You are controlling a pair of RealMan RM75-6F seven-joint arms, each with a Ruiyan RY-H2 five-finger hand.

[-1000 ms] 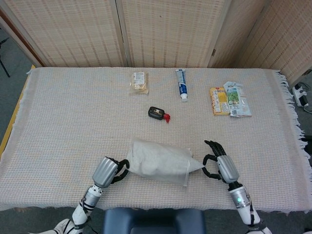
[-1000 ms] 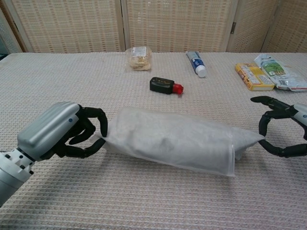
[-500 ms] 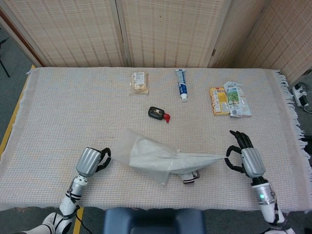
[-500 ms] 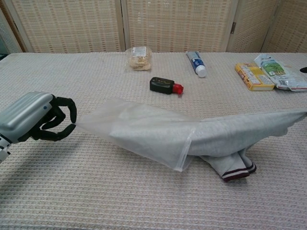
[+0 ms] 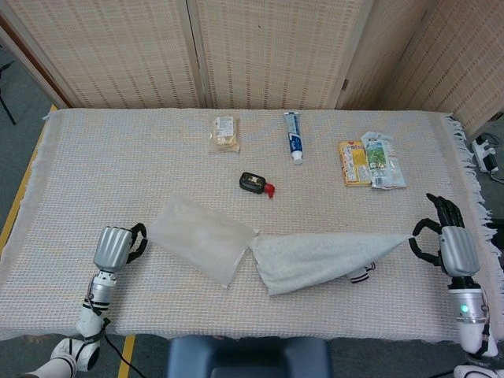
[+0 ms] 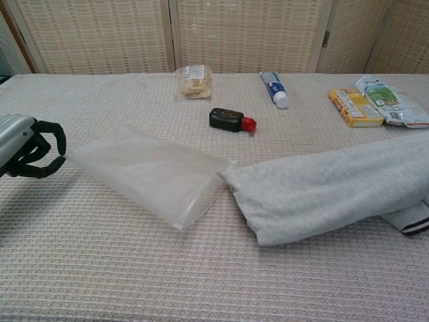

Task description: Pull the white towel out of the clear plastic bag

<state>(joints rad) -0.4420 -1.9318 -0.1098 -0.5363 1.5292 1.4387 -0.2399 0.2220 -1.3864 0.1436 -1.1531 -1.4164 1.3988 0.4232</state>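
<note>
The clear plastic bag (image 5: pixel 200 238) (image 6: pixel 147 174) lies flat and empty left of centre. My left hand (image 5: pixel 116 248) (image 6: pixel 25 147) pinches its left corner. The white towel (image 5: pixel 323 257) (image 6: pixel 338 188) is stretched out to the right, fully outside the bag, its left end just touching the bag's open mouth. My right hand (image 5: pixel 451 246) pinches the towel's right corner near the table's right edge; the chest view does not show this hand. A dark-striped hem of the towel (image 6: pixel 415 223) hangs beneath it.
At the back lie a snack packet (image 5: pixel 224 132), a toothpaste tube (image 5: pixel 293 135), a yellow box (image 5: pixel 353 161) and a green pouch (image 5: pixel 381 160). A small black object with a red tip (image 5: pixel 255 183) sits mid-table. The tablecloth's fringed right edge (image 5: pixel 475 197) is close to my right hand.
My hands moved apart, left going left with the bag, right going right with the towel. The towel slid fully out of the bag, which now lies flat.
</note>
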